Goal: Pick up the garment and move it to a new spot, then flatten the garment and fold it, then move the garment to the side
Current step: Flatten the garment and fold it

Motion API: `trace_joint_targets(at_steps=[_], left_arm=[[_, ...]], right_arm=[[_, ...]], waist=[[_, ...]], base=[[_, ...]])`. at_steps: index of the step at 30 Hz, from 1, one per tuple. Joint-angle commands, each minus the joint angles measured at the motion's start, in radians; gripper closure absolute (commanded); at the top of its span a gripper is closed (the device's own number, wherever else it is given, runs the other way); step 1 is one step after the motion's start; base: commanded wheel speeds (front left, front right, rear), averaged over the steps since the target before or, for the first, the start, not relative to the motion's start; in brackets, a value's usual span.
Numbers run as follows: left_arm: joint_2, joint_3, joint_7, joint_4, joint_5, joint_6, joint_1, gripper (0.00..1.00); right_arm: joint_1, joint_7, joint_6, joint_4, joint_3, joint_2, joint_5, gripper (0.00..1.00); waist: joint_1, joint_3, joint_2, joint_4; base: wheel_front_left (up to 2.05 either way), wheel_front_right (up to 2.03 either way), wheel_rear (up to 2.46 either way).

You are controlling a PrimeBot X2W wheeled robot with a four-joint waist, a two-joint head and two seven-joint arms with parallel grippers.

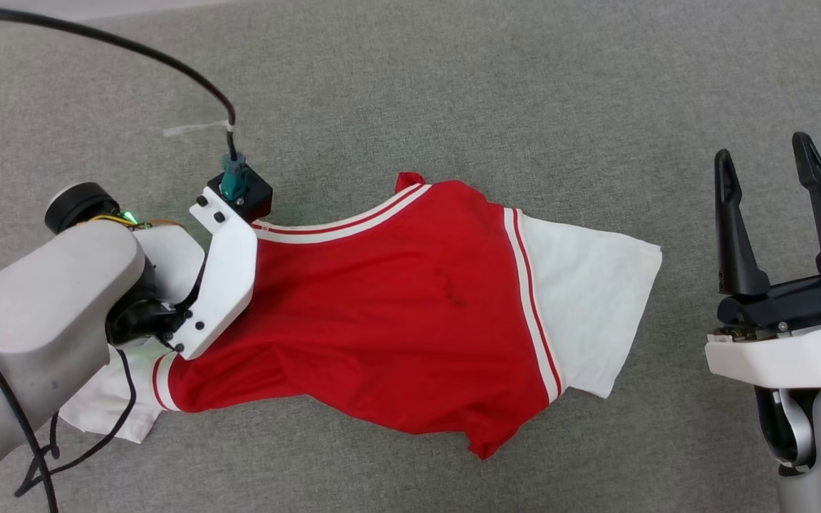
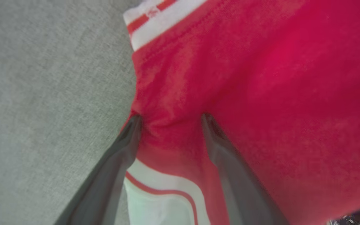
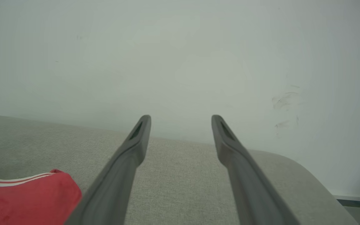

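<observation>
The garment (image 1: 396,306) lies spread and wrinkled on the grey cloth surface, red body up, with a white sleeve (image 1: 589,306) pointing right and another under my left arm. My left wrist mount (image 1: 221,278) hovers over the garment's left edge and hides the fingers in the head view. In the left wrist view my left gripper (image 2: 170,117) stands open, fingertips down on the red cloth (image 2: 261,78), with a small pucker of cloth between them. My right gripper (image 1: 762,146) is open and holds nothing, to the right of the garment (image 3: 23,197); it shows as the same gripper (image 3: 180,116) in the right wrist view.
The grey padded surface (image 1: 453,85) runs all around the garment. A black cable (image 1: 132,53) arcs from the upper left to my left wrist. A pale wall (image 3: 180,56) rises behind the surface, whose rounded corner (image 3: 308,175) lies ahead of my right gripper.
</observation>
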Motion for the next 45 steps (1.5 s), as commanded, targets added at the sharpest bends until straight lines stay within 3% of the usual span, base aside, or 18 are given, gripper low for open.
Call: trace_joint_targets(at_steps=[1,2,3,4,15,24,31,32,33,40,45], left_arm=[[-0.011,-0.017,0.005,0.016,0.009,-0.001,0.038,0.00],[-0.015,-0.018,0.001,0.025,0.007,-0.001,0.045,0.00],[-0.019,-0.020,-0.007,0.029,0.006,-0.002,0.045,0.20],[-0.021,-0.020,-0.017,0.032,0.008,-0.003,0.035,1.00],[0.053,0.023,-0.111,-0.095,0.061,-0.005,-0.190,1.00],[-0.042,0.023,-0.248,0.055,0.069,-0.005,-0.152,1.00],[-0.106,-0.013,-0.244,0.175,0.034,-0.006,-0.064,1.00],[-0.109,-0.015,-0.247,0.184,0.027,-0.006,-0.061,0.93],[-0.110,-0.015,-0.261,0.188,0.029,-0.006,-0.065,0.00],[-0.062,0.051,-0.364,0.176,-0.047,-0.005,-0.140,0.00],[0.045,0.089,-0.283,0.137,-0.129,-0.005,-0.184,0.00]], right_arm=[[-0.011,-0.002,-0.001,-0.004,-0.001,0.003,-0.004,0.00],[-0.013,-0.002,-0.001,-0.004,-0.002,0.003,-0.006,0.00],[-0.014,-0.002,-0.001,-0.004,-0.004,0.003,-0.007,0.00],[-0.015,-0.002,-0.001,-0.005,-0.006,0.004,-0.008,0.00],[-0.008,-0.002,-0.001,-0.025,-0.011,0.015,-0.005,0.00],[-0.055,-0.002,-0.001,-0.023,0.019,0.037,-0.010,0.00],[-0.055,-0.002,-0.001,-0.015,0.016,0.050,-0.015,0.00],[-0.050,-0.002,-0.001,-0.015,0.009,0.051,-0.016,0.00],[-0.043,-0.002,-0.001,-0.014,0.003,0.052,-0.016,0.00],[-0.004,-0.002,-0.001,-0.007,-0.015,0.057,-0.019,0.00],[0.007,-0.002,-0.001,-0.011,-0.025,0.056,-0.016,0.00]], waist=[[0.0001,0.005,0.0000,-0.003],[0.0001,0.007,0.0000,-0.003],[0.0001,0.007,0.0000,-0.002],[0.0001,0.006,0.0000,-0.001],[0.0001,0.012,0.0000,-0.009],[0.0001,0.083,0.0000,-0.061],[0.0001,0.082,0.0000,-0.073],[0.0001,0.074,0.0000,-0.070],[0.0001,0.066,0.0000,-0.064],[0.0001,-0.002,0.0000,-0.027],[0.0001,-0.014,0.0000,-0.004]], base=[[0.00,0.00,0.00],[0.00,0.00,0.00],[0.00,0.00,0.00],[0.00,0.00,0.00],[0.00,0.00,0.00],[0.00,0.00,0.00],[0.00,0.00,0.00],[0.00,0.00,0.00],[0.00,0.00,0.00],[0.00,0.00,0.00],[0.00,0.00,0.00]])
